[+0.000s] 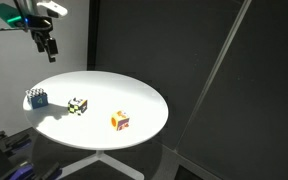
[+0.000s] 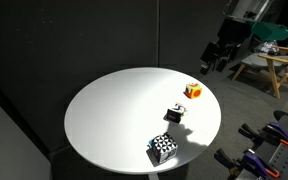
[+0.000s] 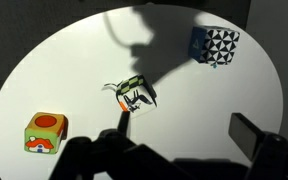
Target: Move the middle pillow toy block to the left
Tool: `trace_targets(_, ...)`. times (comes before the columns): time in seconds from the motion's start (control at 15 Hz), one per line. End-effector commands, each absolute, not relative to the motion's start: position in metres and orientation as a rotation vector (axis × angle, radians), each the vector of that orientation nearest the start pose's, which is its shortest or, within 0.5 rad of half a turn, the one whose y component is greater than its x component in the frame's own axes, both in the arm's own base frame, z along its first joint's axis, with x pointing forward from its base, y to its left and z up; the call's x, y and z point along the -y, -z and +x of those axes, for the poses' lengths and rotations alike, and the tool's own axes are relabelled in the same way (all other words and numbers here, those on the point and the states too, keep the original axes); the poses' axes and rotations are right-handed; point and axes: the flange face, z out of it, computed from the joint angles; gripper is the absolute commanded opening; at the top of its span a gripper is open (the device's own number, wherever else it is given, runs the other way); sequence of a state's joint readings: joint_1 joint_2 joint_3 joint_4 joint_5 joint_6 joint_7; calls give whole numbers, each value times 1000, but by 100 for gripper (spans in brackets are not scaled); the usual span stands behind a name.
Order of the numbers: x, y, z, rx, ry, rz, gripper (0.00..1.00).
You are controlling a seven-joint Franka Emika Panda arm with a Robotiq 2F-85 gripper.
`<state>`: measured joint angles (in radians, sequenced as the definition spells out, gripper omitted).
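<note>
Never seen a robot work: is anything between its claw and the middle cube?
Nothing visible. The gripper hangs open above the table; the middle cube sits apart from the blue cube and the orange cube.

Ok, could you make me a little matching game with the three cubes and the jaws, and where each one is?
Things:
1. blue cube
2. white cube
3. orange cube
4. jaws

Places or states:
A. between the other two cubes
B. open, up in the air, holding nothing
C. lower left of the wrist view
D. upper right of the wrist view

Pairs: 1-D, 2-A, 3-C, 4-B.
</note>
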<state>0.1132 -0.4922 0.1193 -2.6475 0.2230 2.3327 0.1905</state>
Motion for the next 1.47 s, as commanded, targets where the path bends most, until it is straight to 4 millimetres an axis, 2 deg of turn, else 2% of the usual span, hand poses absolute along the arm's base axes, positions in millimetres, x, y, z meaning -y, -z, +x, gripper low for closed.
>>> trace_targets(0.0, -93, -407, 414, -109, 159, -2995, 100)
trace_targets(0.27, -92, -386, 437, -72, 89, -3002, 100)
trace_targets(0.6, -89, -356, 464, 107, 43, -3025, 100)
trace_targets(0.93, -85, -323, 486, 270, 101, -3054, 100)
trace_targets(1.33, -80, -290, 501, 345, 196, -3077, 100)
trace_targets(1.4, -84, -291, 492, 309, 175, -3072, 100)
